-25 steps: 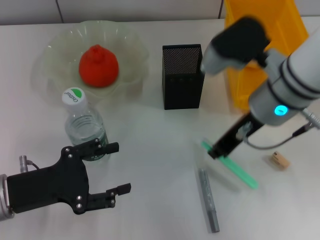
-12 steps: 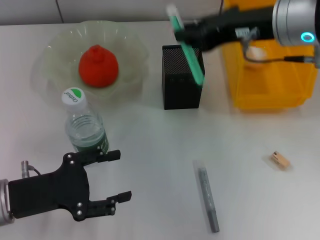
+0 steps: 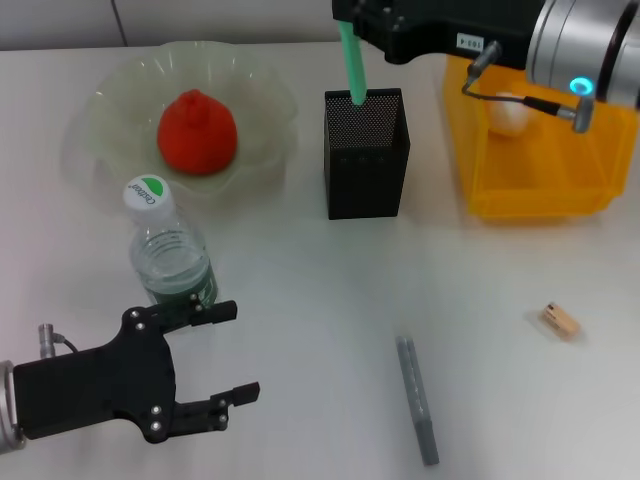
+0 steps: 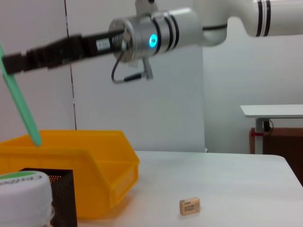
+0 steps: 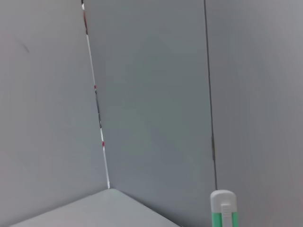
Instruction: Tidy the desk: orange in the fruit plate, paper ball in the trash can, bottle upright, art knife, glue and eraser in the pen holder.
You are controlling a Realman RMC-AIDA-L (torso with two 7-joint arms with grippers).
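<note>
Two items still lie loose on the near side of the desk: the grey stick, which you can take for the glue, and the small tan eraser off to its right. The green art knife was down on the desk a second ago; it has been carried up and across, and now hangs almost upright with its lower end at the far rim of the pen holder. Your right gripper is clamped on the knife's top end, reaching in from the right over the trash can. The left wrist view shows the blade tip just above the holder, so you're probably a short lowering and a release away from finishing this item.

The orange sits in the fruit plate at far left, the bottle stands upright just in front of it, and a pale ball that looks like the paper ball rests inside the trash can. Your left gripper waits near left beside the bottle, fingers spread wide and holding nothing.
</note>
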